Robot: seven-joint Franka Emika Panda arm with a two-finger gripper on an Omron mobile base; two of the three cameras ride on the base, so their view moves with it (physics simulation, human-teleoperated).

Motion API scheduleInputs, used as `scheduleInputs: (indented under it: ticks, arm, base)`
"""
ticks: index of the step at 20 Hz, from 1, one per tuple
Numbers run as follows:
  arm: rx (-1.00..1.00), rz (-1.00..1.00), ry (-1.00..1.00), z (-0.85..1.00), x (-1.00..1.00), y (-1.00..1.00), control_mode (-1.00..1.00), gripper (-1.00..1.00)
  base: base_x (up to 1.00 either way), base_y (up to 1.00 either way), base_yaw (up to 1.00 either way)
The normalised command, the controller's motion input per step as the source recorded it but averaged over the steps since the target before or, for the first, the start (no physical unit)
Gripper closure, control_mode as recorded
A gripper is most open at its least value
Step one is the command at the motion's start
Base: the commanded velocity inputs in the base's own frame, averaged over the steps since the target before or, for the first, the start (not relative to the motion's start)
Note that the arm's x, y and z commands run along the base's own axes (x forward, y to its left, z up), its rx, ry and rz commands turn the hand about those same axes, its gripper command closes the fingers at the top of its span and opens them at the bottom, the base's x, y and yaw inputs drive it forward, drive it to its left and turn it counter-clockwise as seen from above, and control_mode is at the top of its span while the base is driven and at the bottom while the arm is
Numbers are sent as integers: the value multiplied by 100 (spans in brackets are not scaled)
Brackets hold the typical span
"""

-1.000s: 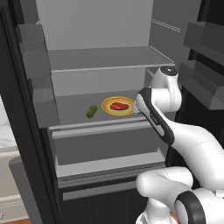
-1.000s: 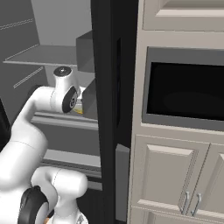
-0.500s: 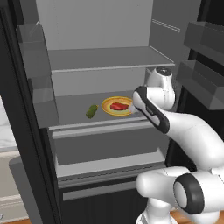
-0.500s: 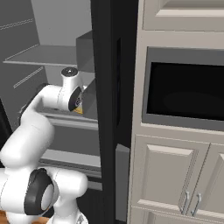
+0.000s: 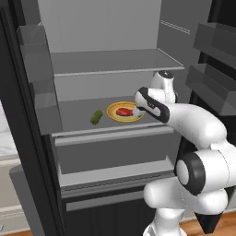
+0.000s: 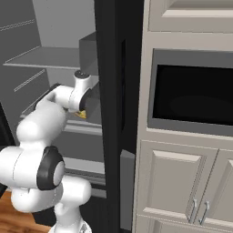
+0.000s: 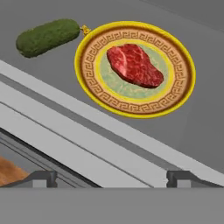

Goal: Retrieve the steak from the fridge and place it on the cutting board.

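Steak [image 7: 134, 65] on plate [image 7: 89, 74], fridge [image 5: 115, 62] shelf

The fridge [image 5: 41, 152] stands open, grey inside with a black frame; on its middle shelf [image 5: 73, 115] a yellow-rimmed plate [image 5: 113, 115] carries the steak [image 5: 123, 111]; a small green vegetable [image 5: 97, 117] lies just left of the plate, apart from it; the white arm [image 5: 193, 124] reaches in from the lower right, its hand at the plate's right edge; door bins [image 5: 214, 87] hang at the right.
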Motion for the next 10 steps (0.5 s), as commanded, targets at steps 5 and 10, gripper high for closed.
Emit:
scheduleInputs:
  ticks: [5, 10]
  arm:
    - [0, 4, 13, -24, 66, 0, -100, -100]
    - [0, 6, 6, -44, 43, 0, -100, -100]
  base:
    - [0, 0, 0]
    - [0, 0, 0]
